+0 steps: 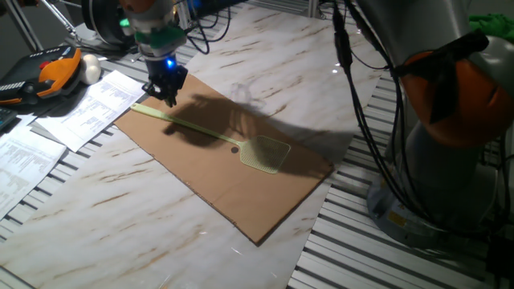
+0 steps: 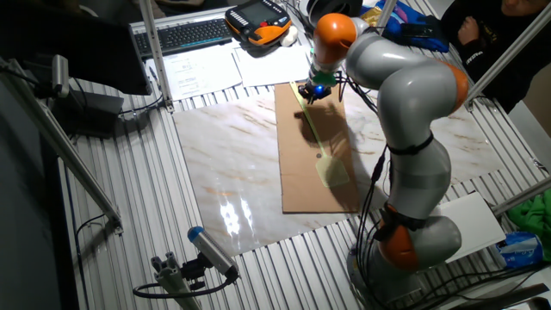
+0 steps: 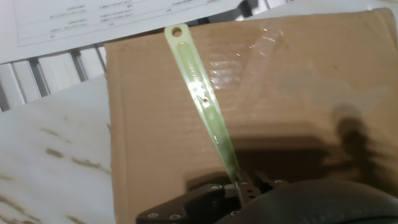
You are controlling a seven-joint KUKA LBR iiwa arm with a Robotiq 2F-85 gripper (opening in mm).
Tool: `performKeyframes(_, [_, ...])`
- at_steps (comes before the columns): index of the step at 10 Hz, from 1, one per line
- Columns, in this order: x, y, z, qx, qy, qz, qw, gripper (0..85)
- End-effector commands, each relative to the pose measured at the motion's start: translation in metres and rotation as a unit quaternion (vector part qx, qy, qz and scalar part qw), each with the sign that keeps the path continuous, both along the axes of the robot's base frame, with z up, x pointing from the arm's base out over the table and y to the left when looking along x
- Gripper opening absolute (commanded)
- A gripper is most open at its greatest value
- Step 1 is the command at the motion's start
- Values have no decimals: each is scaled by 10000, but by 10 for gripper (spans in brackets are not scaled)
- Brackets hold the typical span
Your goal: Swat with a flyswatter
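Over cardboard [image 1: 217, 172], pincer [image 1: 169, 97] hovers nearly shut above the flyswatter [image 1: 210, 132] handle near its end.

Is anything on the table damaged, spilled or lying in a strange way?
Nothing stands out. The flyswatter lies flat on the cardboard sheet, the tool at its handle end. Papers sit beside the cardboard.

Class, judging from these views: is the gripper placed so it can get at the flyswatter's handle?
Probably yes: the gripper sits right over the flyswatter handle on the cardboard, with nothing between them.
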State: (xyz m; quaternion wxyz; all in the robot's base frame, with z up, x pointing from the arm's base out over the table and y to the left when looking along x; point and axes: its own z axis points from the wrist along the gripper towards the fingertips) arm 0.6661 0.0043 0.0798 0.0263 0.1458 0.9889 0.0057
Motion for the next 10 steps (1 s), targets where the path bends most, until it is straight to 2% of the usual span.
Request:
performKeyframes(1, [31, -6, -32, -6, 5, 78, 10000, 170])
performKeyframes(3, [70, -2, -84, -88, -9, 170, 9998, 170])
performKeyframes(4, [78, 8, -109, -81, 6, 185, 9998, 170])
performKeyframes(6, [68, 72, -187, -229, 1, 231, 9995, 170])
performKeyframes(7, [54, 108, -210, -221, 17, 223, 9995, 340])
performKeyframes(9, [48, 114, -222, -177, 132, 337, 9992, 340])
performKeyframes(10, [60, 116, -253, -218, 142, 405, 9988, 340])
